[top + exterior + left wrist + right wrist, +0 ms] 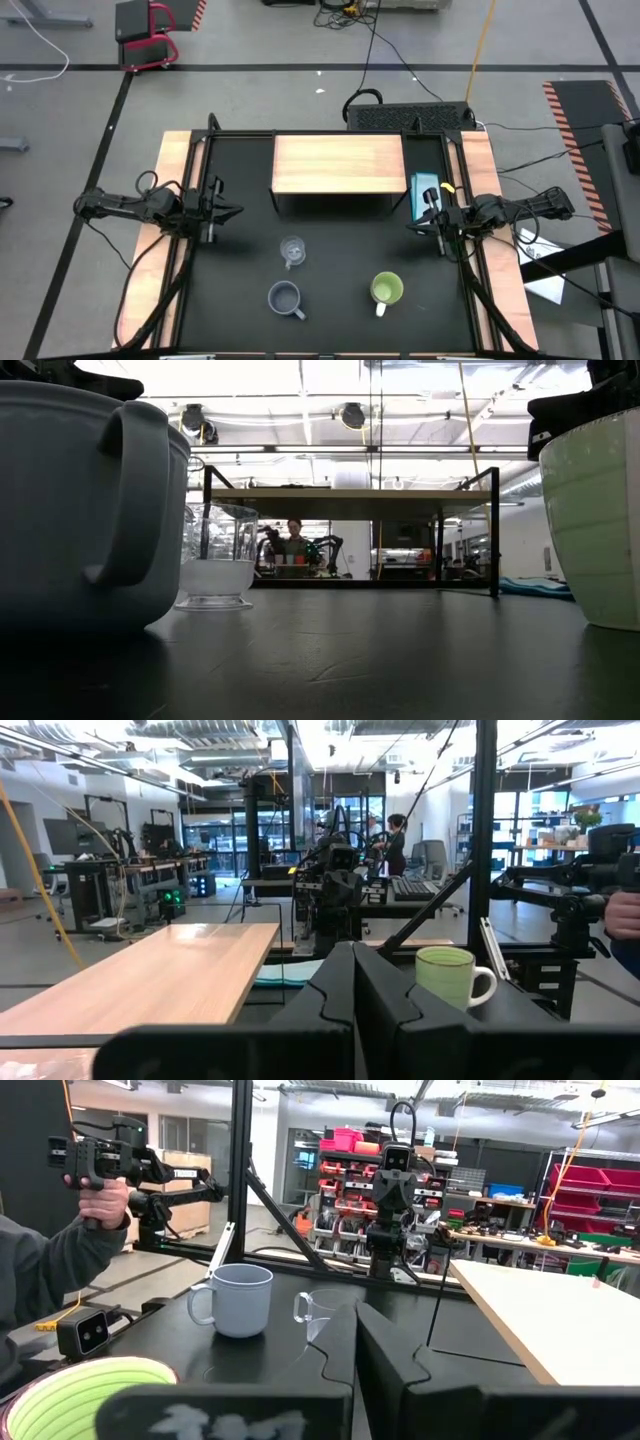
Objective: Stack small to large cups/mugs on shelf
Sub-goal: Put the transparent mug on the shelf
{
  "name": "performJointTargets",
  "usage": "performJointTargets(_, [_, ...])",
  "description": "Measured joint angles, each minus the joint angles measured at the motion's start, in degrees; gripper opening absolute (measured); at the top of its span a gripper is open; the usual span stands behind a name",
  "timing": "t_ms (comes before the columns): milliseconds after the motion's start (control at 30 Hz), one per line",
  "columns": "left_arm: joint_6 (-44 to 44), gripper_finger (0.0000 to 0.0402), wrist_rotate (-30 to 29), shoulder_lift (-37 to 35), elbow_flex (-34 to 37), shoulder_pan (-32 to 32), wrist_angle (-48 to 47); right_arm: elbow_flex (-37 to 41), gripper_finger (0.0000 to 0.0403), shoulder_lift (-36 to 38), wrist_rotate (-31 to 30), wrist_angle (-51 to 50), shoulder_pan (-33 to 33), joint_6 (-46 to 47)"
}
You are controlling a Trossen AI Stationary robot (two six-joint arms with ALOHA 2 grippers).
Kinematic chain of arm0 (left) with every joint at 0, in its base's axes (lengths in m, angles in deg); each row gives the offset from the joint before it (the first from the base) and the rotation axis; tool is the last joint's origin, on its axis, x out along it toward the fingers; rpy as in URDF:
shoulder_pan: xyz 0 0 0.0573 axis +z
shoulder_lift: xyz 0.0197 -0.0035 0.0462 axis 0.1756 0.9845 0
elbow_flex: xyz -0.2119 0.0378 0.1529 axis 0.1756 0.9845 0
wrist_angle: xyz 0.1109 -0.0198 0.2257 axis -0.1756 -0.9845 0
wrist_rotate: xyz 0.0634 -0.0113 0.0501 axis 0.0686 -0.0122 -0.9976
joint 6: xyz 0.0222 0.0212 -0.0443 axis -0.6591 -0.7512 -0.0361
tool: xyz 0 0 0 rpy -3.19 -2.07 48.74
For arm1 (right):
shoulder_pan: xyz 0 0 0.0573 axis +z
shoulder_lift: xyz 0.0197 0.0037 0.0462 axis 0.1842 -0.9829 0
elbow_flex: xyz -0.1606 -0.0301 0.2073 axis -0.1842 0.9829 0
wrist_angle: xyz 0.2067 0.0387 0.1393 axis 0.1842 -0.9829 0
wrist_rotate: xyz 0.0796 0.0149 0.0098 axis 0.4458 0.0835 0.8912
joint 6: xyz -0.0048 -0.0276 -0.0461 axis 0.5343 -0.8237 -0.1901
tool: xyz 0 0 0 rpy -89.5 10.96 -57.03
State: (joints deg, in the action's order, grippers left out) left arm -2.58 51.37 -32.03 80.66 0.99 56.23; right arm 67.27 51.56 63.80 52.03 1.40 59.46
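While nothing is yet lifted, we read the table like this:

Left gripper: we see the left gripper (pixel 232 211) at the left side of the black table (pixel 330 330), fingers pressed together, holding nothing.

Right gripper: the right gripper (pixel 413 228) waits at the right side, fingers pressed together too, empty, just beside a folded blue cloth (pixel 424 190).

Shelf: the light-wood shelf (pixel 338 163) stands at the far middle of the table, its top bare.

Cups: the clear glass cup (pixel 292 251) sits near the centre; the grey-blue mug (pixel 286 298) stands nearer the front edge, just behind it from the shelf's side; the lime-green mug (pixel 386 290) stands to the right, white handle pointing toward the front edge. All three are upright and apart from one another.

Step in hand: we judge the task unstarted; the first move is to spread a gripper and reach for a cup.

Doing it well: we would come down from above onto a rim, clear of the handle, and lift high before crossing to the shelf.

Edges: the shelf's front lip and black frame are what a carried cup could clip.

Open room: we have bare table between the cups and the shelf, and between each gripper and the cups.
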Motion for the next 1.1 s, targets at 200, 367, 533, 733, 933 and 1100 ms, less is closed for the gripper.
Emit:
performJointTargets(200, [-0.3, 0.0001, 0.0, 0.0, 0.0, 0.0, -0.2, 0.0, 0.0000, 0.0, 0.0, 0.0, 0.0, 0.0])
performJointTargets(367, [1.1, 0.0001, -0.3, 0.6, 0.0, 0.0, -2.2, 0.4, 0.0000, 0.0, 0.0, 0.4, 0.0, 0.0])
performJointTargets(533, [4.1, 0.0001, -0.3, 6.1, 0.0, 0.0, 0.6, 1.0, 0.0000, 0.0, 0.0, 0.4, 0.0, 0.0])
performJointTargets(733, [4.9, 0.0000, 0.7, 15.5, 0.0, 0.0, 8.3, 1.1, 0.0000, 0.0, 0.0, 0.3, 0.0, -0.1])
performJointTargets(933, [4.9, 0.0000, 1.0, 24.2, 0.0, 0.0, 17.0, 1.2, 0.0000, 0.0, 0.0, 0.3, 0.0, -0.2])
performJointTargets(1100, [5.8, 0.0000, 3.0, 30.3, -2.5, 0.0, 18.1, 1.2, 0.0000, 0.0, 0.0, 0.3, 0.0, -0.2])
